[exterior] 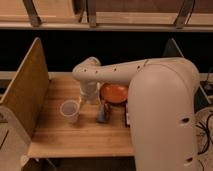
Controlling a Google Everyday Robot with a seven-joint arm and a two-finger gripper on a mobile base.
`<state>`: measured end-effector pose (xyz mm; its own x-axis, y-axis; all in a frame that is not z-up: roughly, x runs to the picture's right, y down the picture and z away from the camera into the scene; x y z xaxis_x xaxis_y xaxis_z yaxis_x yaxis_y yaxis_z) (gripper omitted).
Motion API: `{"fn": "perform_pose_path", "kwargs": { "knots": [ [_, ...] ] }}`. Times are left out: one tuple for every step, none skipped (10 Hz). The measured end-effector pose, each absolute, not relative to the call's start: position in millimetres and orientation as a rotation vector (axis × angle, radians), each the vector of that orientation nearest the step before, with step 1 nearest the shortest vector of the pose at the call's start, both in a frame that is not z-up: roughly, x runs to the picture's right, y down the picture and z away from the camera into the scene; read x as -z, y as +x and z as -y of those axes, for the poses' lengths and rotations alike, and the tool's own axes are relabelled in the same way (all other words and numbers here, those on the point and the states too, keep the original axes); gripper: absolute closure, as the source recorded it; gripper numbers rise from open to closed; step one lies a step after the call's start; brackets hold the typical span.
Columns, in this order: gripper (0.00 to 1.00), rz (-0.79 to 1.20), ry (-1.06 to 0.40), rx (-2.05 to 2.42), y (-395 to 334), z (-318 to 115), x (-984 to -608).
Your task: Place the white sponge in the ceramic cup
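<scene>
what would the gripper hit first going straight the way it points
Probably the wooden table beside the ceramic cup; the gripper hangs above it, pointing down, but depth is unclear.

Free: front strip of worktop (pixel 75 139) & patch left of cup (pixel 70 110). Blocked: wood side panel (pixel 26 95) along left edge; arm (pixel 125 74) across back-right; jaws low btw cup & plate (pixel 114 93); small dark packet (pixel 104 113) in front of plate.
</scene>
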<state>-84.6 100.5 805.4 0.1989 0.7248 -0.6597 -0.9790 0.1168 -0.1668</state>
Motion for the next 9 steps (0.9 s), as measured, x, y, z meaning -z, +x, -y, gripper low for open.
{"fn": "perform_pose_path", "kwargs": {
  "knots": [
    [0.35, -0.496, -0.67, -1.312, -83, -107, -812],
    [0.35, -0.509, -0.683, -1.311, -82, -110, -817],
    [0.35, -0.521, -0.693, -1.312, -81, -113, -823],
    [0.35, -0.531, -0.702, -1.315, -80, -117, -827],
    [0.35, -0.541, -0.711, -1.321, -79, -120, -831],
    [0.35, -0.553, -0.725, -1.328, -77, -126, -834],
    [0.35, -0.554, -0.727, -1.329, -76, -126, -834],
    [0.35, -0.555, -0.727, -1.329, -76, -127, -834],
    [0.35, -0.554, -0.727, -1.329, -76, -127, -834]
  ]
}}
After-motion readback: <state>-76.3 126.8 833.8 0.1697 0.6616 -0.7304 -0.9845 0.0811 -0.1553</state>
